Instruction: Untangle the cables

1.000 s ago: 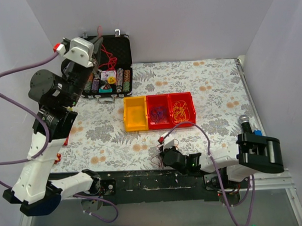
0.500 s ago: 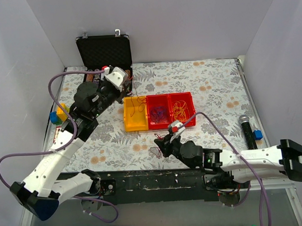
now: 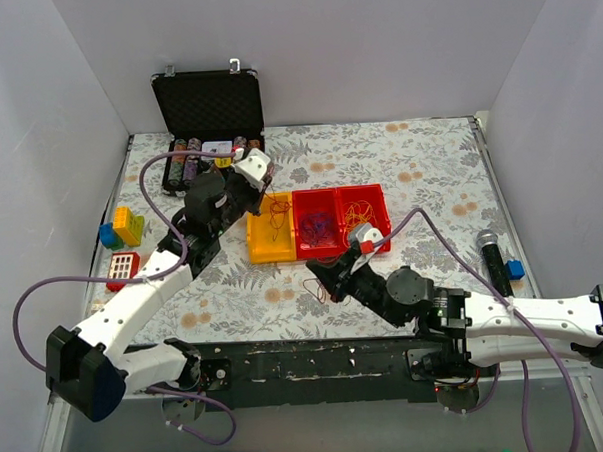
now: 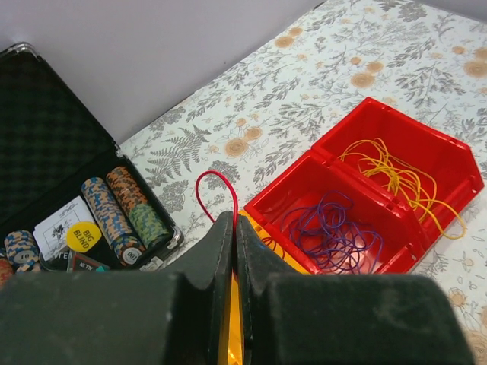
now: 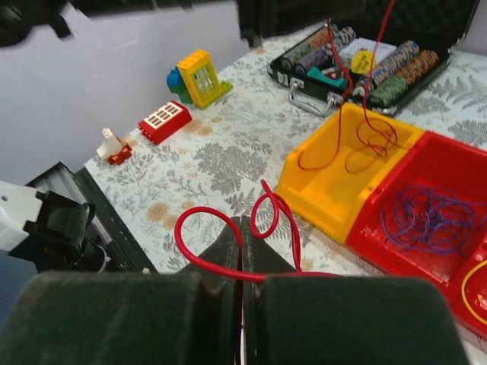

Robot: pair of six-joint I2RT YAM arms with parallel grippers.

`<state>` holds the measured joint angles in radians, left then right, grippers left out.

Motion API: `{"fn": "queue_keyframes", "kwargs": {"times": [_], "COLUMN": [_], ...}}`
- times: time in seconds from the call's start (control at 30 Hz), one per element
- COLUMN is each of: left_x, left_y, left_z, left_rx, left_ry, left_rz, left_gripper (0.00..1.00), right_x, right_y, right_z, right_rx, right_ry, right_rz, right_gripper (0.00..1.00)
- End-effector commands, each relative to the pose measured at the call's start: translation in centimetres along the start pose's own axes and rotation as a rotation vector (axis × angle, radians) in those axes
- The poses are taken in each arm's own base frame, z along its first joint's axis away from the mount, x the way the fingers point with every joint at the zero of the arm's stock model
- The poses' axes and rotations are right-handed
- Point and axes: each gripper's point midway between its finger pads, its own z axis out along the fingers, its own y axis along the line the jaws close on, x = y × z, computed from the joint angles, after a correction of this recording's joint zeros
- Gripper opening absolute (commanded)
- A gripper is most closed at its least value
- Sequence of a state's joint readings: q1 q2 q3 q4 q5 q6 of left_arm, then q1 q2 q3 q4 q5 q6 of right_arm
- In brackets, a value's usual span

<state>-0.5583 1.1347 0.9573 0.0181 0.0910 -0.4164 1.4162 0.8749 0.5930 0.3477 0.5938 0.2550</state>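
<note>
Plain pale walls (image 3: 374, 53) close in the flowered table (image 3: 429, 170). At frame centre sit 3 bins (image 3: 293, 221); purple cables (image 4: 335, 232) and yellow cables (image 4: 396, 171) lie in the 2 red ones. The left jaws are closed on a red cable (image 4: 214, 173) above the yellow bin (image 3: 252, 228). The right jaws pinch another red strand (image 5: 202, 214) at lower centre. We judge them light, springy and snag-prone, so we grip near an end.
</note>
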Motion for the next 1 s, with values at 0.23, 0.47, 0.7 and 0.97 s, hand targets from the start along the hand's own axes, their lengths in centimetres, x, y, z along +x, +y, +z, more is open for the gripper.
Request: {"fn": "queue_keyframes", "kwargs": {"times": [0.23, 0.47, 0.7, 0.97], "left_x": [6.0, 11.1, 14.8, 12.0], "left_y": [1.8, 2.2, 1.7, 2.2], "left_z": [3.0, 5.2, 7.0, 7.2], "left_rx": [-0.135, -0.164, -0.137, -0.07], "left_ry": [0.075, 0.203, 0.31, 0.317], "left_rz": [0.022, -0.005, -0.044, -0.117], "left_gripper": [0.0, 0.0, 0.24, 0.55], "right_x": [-10.4, -13.4, -12.9, -12.9], "right_y": [3.2, 4.0, 4.1, 3.6], "right_z": [-0.3, 0.1, 1.3, 2.5], "right_rx": [-0.092, -0.095, -0.07, -0.009], "right_ry": [-0.177, -0.23, -0.213, -0.197], "right_rz": [-0.012, -0.03, -0.072, -0.102], "right_gripper": [0.01, 0.01, 0.01, 0.01]}}
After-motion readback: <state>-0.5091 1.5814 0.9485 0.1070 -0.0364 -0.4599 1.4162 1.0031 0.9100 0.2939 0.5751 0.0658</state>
